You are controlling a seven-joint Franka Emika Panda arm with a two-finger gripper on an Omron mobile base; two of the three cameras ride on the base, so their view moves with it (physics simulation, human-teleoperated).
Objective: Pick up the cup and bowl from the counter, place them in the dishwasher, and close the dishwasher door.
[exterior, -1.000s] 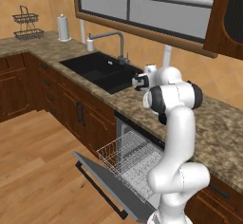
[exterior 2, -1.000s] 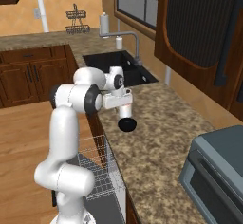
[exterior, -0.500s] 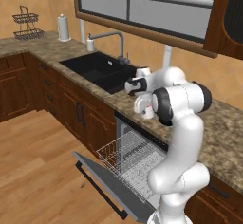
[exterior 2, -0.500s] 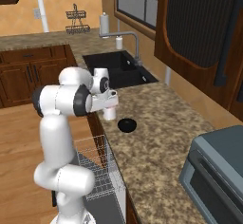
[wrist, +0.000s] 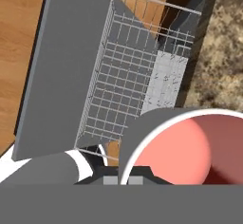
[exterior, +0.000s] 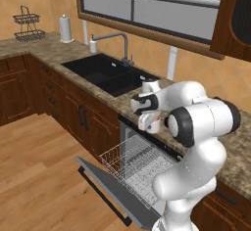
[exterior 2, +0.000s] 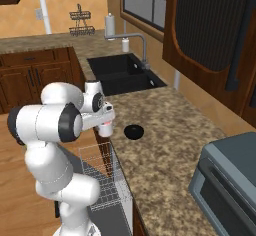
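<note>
My gripper (exterior: 145, 113) (exterior 2: 103, 119) is shut on the white cup (exterior: 148, 123) (exterior 2: 105, 129), held over the front edge of the counter (exterior 2: 170, 130) above the open dishwasher. In the hand view the cup (wrist: 185, 147) shows its pink-red inside at the lower right. Below it lie the white wire rack (wrist: 133, 85) (exterior: 132, 159) (exterior 2: 100, 172) and the lowered dark grey dishwasher door (wrist: 66, 66) (exterior: 105, 183). The glossy black bowl (exterior 2: 133, 131) sits on the counter, just right of the cup and apart from it.
A black sink (exterior: 105, 73) (exterior 2: 122, 72) with a faucet (exterior: 120, 41) lies left of the dishwasher. A grey toaster oven (exterior 2: 230, 185) stands at the counter's near right. A paper towel roll (exterior: 65, 28) and wire basket (exterior: 27, 24) stand far back. Wall cabinets hang overhead.
The arm has swung away from the bowl toward the counter's front edge, carrying the cup out over the dishwasher. The bowl has stayed put.
</note>
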